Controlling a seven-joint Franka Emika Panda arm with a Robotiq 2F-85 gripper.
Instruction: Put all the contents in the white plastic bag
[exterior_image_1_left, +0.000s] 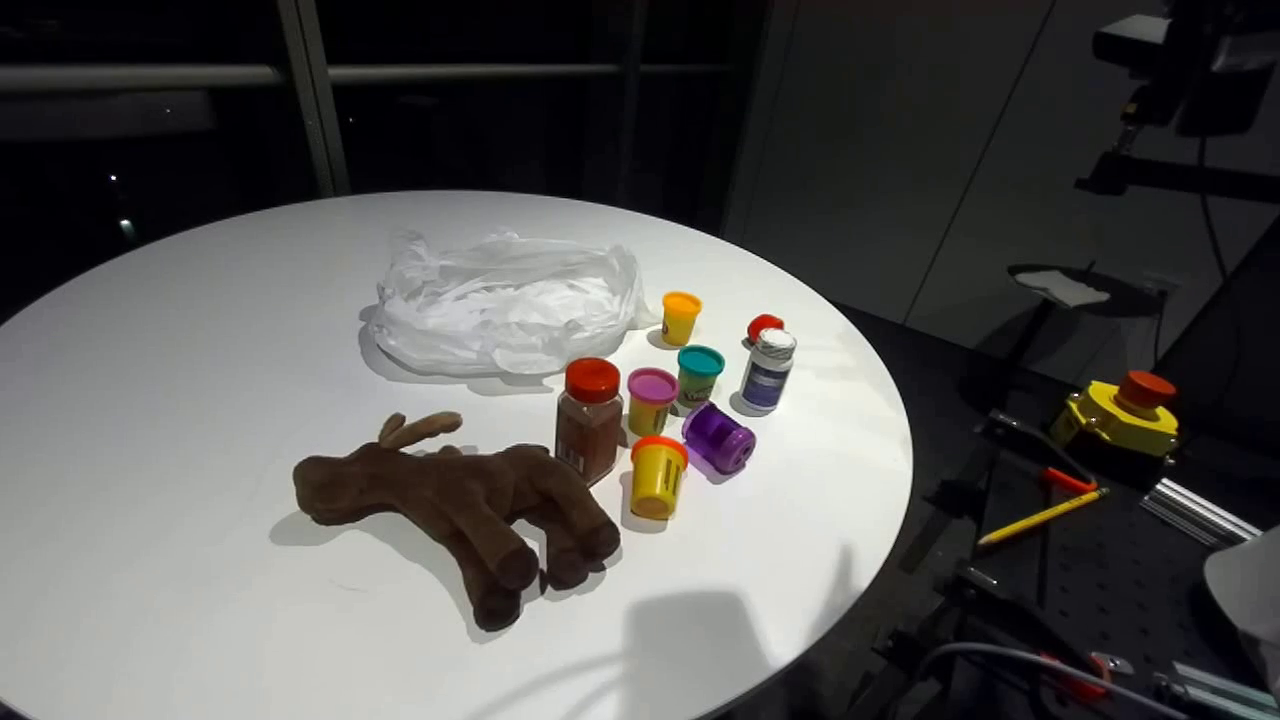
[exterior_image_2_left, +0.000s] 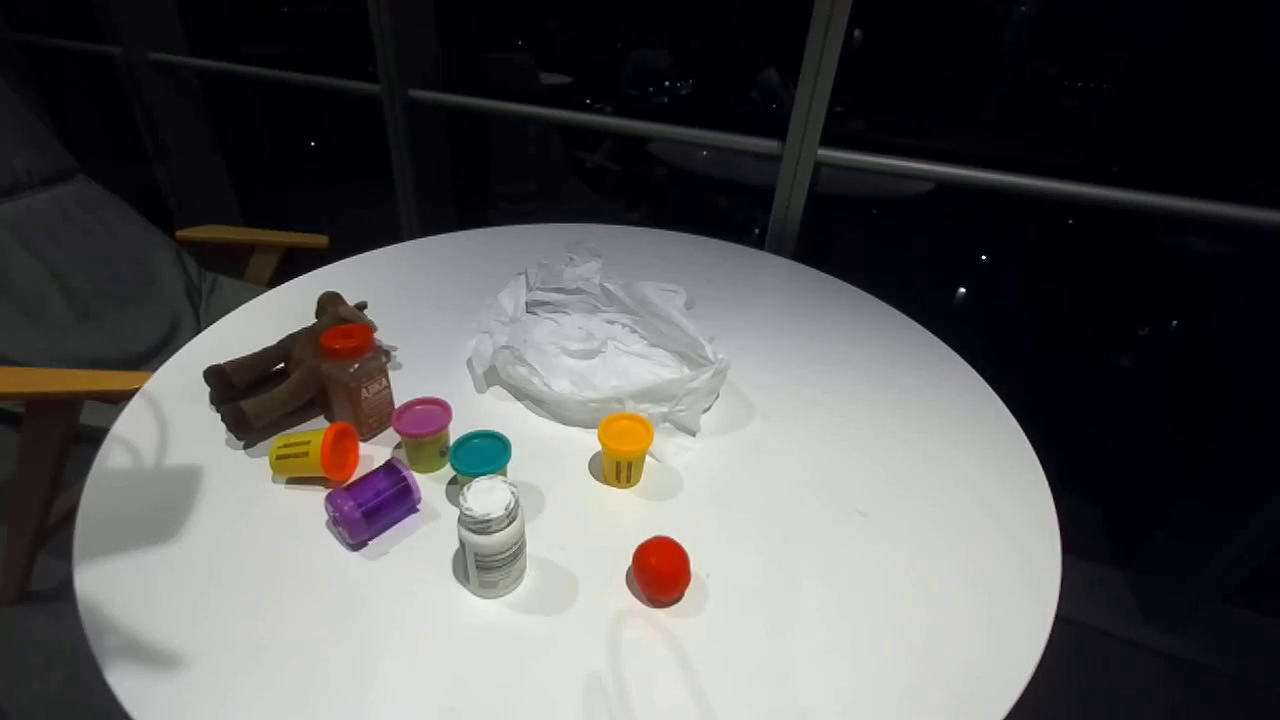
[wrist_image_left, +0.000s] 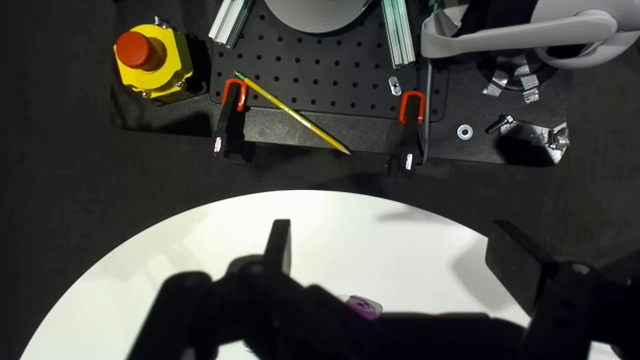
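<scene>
The crumpled white plastic bag (exterior_image_1_left: 450, 345) lies open on the round table, also seen in an exterior view (exterior_image_2_left: 560, 395). Around it are a brown plush animal (exterior_image_1_left: 470, 500) on its side, a red-lidded jar (exterior_image_1_left: 588, 435), a pink-lidded tub (exterior_image_1_left: 652, 402), a teal-lidded tub (exterior_image_1_left: 700, 375), an upright orange-lidded tub (exterior_image_1_left: 681, 320), a yellow tub (exterior_image_1_left: 657, 482) lying tipped over, a purple container (exterior_image_1_left: 718, 438) on its side, a white bottle (exterior_image_1_left: 768, 370) and a red ball (exterior_image_2_left: 661, 570). My gripper (wrist_image_left: 390, 232) is open and empty above the table edge; it partly hides the purple container (wrist_image_left: 364, 306).
The white table (exterior_image_2_left: 850, 480) has a round edge. Beyond it, in the wrist view, is the black mounting base with a yellow emergency stop box (wrist_image_left: 155, 62), a pencil (wrist_image_left: 295, 114) and clamps. A chair (exterior_image_2_left: 90, 290) stands beside the table.
</scene>
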